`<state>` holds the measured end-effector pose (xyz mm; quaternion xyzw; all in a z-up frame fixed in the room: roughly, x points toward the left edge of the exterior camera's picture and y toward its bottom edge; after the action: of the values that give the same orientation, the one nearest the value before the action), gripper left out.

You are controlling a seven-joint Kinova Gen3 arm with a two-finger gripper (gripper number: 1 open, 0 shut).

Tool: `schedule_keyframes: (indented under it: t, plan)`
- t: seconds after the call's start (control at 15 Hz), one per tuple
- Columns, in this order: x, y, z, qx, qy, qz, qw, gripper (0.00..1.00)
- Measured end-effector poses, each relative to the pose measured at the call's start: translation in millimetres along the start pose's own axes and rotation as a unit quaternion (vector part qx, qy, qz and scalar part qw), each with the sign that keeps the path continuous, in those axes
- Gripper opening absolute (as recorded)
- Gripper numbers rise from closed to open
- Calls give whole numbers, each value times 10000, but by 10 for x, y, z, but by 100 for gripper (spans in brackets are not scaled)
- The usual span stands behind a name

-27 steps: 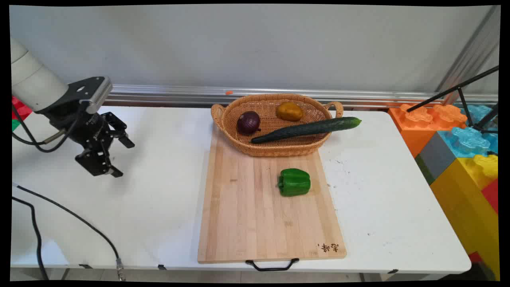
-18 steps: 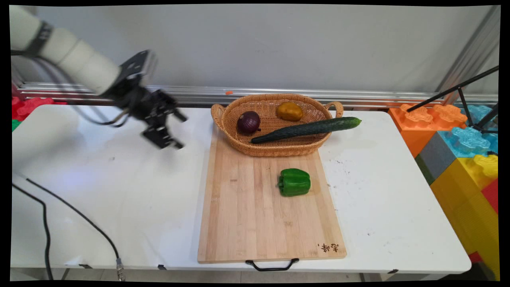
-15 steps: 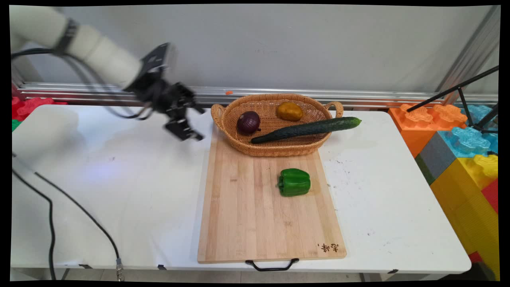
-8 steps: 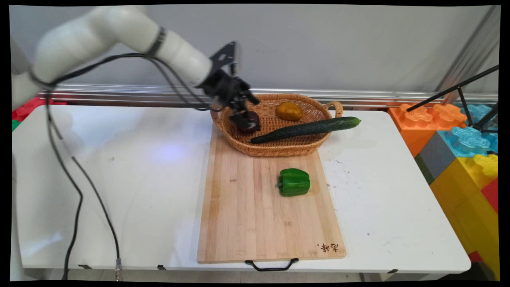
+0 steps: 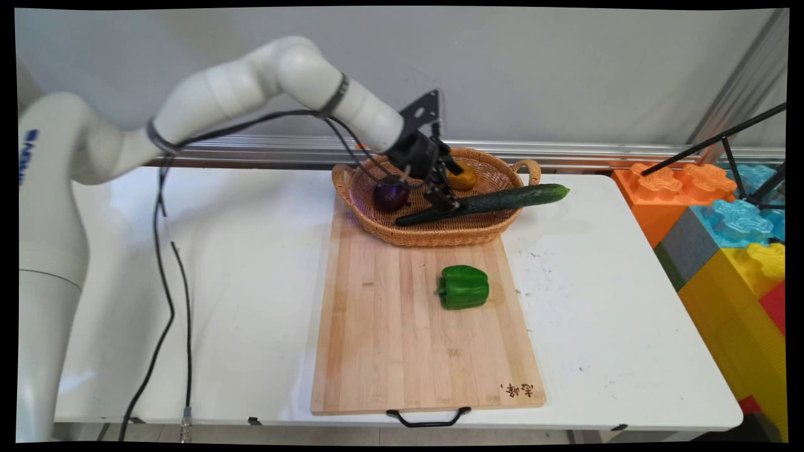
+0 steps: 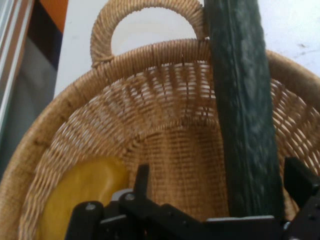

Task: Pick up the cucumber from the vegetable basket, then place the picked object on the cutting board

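My gripper (image 5: 448, 187) hangs open inside the wicker basket (image 5: 440, 236), just above the dark green cucumber (image 5: 502, 200) that lies slanted across the basket with its right end over the rim. In the hand view the cucumber (image 6: 244, 115) runs between the two fingers (image 6: 142, 181), closer to the right one, and nothing is held. A yellow-brown potato (image 5: 468, 179) sits just behind the gripper and shows at the lower left of the hand view (image 6: 80, 197). A purple onion (image 5: 391, 194) lies to the gripper's left. The basket's far handle (image 6: 150, 15) is ahead.
A wooden cutting board (image 5: 402, 342) lies in front of the basket with a green bell pepper (image 5: 463, 287) on it. Large toy blocks (image 5: 722, 226) and a black tripod leg (image 5: 716, 141) stand off the table's right end. Black cables (image 5: 166, 282) hang at the left.
The arm has swung from the table's left side rightward and back, and the gripper now sits inside the basket over the cucumber. The vegetables have not moved.
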<state>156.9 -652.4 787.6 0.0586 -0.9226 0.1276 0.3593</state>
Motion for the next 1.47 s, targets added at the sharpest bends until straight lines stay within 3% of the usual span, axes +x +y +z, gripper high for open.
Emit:
schedule_keyframes:
  t: [0.27,0.67,0.73,1.07,1.47]
  plan:
    - [58,-70,397,-211,93,-6,9997,100]
    - [106,-147,628,-407,107,55,9991,100]
    - [112,-152,646,-427,110,64,9990,0]
    - [171,-144,603,-444,181,-31,9988,0]
    - [362,-27,77,-188,397,-389,9983,0]
